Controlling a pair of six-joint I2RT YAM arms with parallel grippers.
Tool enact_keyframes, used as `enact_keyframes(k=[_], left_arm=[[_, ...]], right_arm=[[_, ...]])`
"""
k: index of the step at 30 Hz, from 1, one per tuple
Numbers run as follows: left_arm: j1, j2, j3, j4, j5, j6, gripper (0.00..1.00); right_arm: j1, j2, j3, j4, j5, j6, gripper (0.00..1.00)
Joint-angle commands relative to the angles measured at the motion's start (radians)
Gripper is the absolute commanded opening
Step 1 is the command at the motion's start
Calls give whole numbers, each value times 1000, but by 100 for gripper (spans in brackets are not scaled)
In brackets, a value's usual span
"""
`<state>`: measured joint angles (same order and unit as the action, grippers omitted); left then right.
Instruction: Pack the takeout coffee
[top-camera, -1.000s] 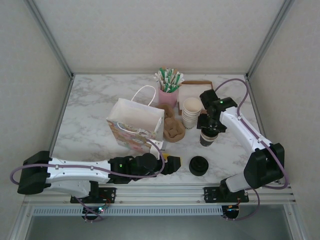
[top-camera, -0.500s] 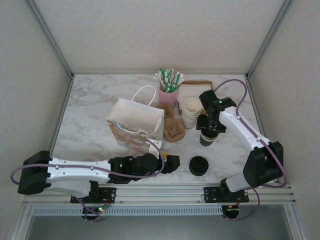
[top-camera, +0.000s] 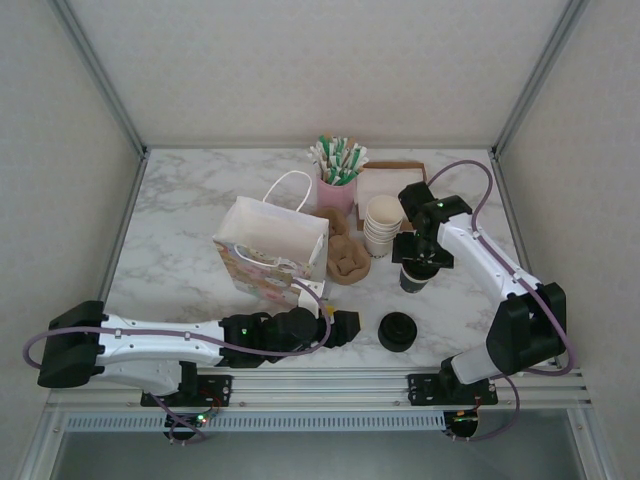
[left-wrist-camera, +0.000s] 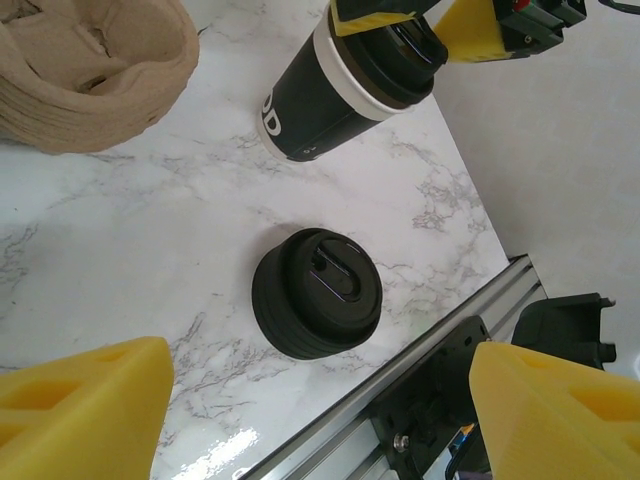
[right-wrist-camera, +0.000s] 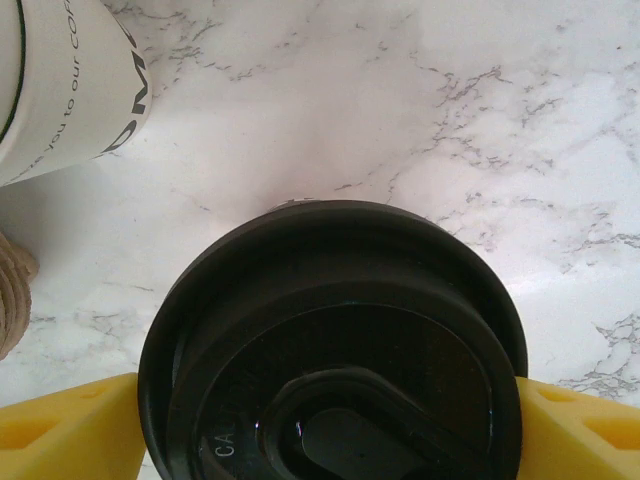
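Takeout coffee (top-camera: 414, 277), a dark-sided paper cup (left-wrist-camera: 320, 95) with a cream band under its round black plastic lid (right-wrist-camera: 330, 300), stands on the white marble worktop (top-camera: 180, 220) right of centre, just in front of the stack of lidless cream paper cups (top-camera: 383, 225). The right end effector (top-camera: 419, 256) sits over it, its yellow pads (right-wrist-camera: 65, 425) pressed against the lid's rim on both sides. The left end effector (top-camera: 341, 326) hovers near the front edge, spread wide and holding nothing, beside a low stack of black plastic lids (left-wrist-camera: 317, 293). A brown moulded cardboard cup carrier (top-camera: 348, 262) and a white paper carrier bag (top-camera: 270, 255) lie to the left.
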<state>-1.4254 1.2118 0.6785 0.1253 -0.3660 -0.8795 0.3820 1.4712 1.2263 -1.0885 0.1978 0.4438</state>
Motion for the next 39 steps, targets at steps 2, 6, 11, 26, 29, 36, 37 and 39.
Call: enact_keyframes(k=[2,6,11,26,29,36,37,39], left_arm=[[-9,11,13,-24,-28,-9,78],[-8,13,14,-27,-30,-10,78],[-9,10,15,-24,-28,-10,79],[-9,8,33,-16,-30,3,79],[-8,13,39,-12,-30,8,79],[-9,12,41,-19,-30,7,79],[-9,13,38,-16,-31,5,78],[-9,14,36,-11,-33,4,79]], right_arm=[[-2,5,-8,-21,-3,-9,91],[-2,3,-7,-20,-7,-7,94],[-3,-23,4,-20,-12,-5,97],[-9,-120,-25,4,8,5,84],[-11,-111,-30,21,3,2,85],[-32,-105,-49,29,-1,3,85],[-32,-107,-54,35,-4,3,85],[-35,-108,-66,45,-13,4,85]])
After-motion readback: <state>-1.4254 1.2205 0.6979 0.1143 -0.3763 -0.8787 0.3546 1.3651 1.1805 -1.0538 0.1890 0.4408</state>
